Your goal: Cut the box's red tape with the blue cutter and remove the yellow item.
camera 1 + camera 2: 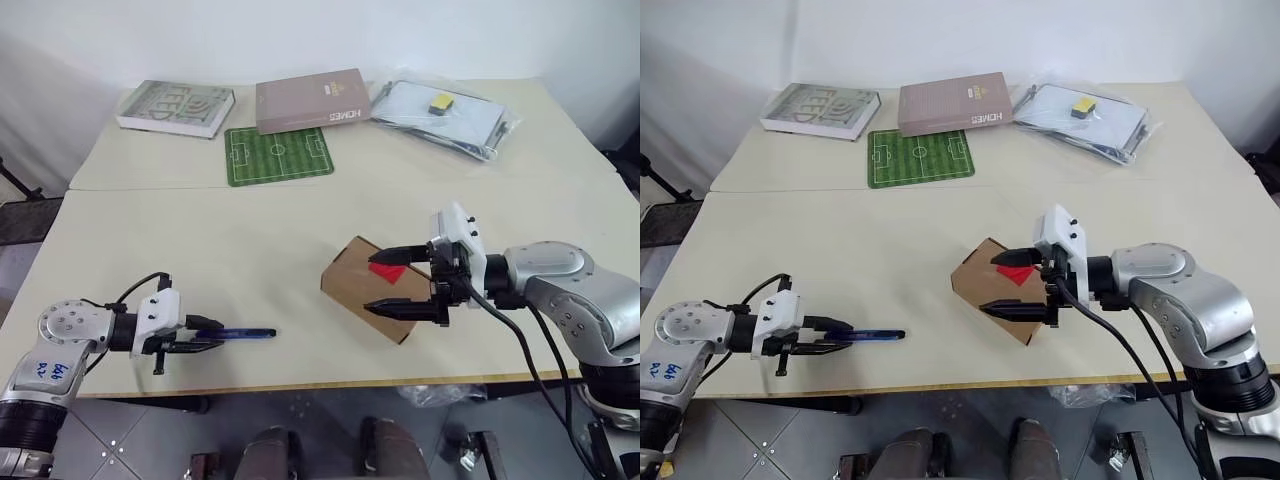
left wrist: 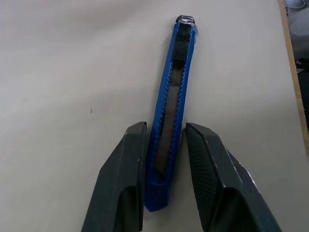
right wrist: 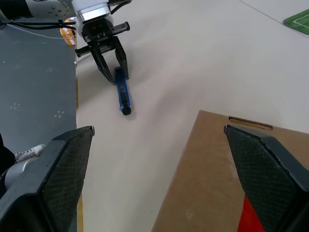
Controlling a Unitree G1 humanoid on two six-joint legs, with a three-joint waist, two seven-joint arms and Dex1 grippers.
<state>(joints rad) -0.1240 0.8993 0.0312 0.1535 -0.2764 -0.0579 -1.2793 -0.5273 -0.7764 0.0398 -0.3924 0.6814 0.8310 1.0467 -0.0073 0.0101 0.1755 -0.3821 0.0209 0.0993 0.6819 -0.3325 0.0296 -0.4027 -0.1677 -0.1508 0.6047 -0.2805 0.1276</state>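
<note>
While the left gripper (image 2: 164,145) straddles the slim blue plastic cutter (image 2: 171,111) lying on the table, fingers narrow beside it, the right gripper (image 1: 400,284) stands wide over the brown cardboard box (image 1: 352,285) with red tape (image 1: 387,270)

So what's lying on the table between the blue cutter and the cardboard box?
Nothing: bare table separates the blue cutter from the box, as the left eye view and right wrist view show.

red tape (image 1: 387,270) partly behind the right claw's (image 1: 396,283) upper finger; contact between left claw (image 2: 164,140) and blue cutter (image 2: 170,116) unclear
</note>
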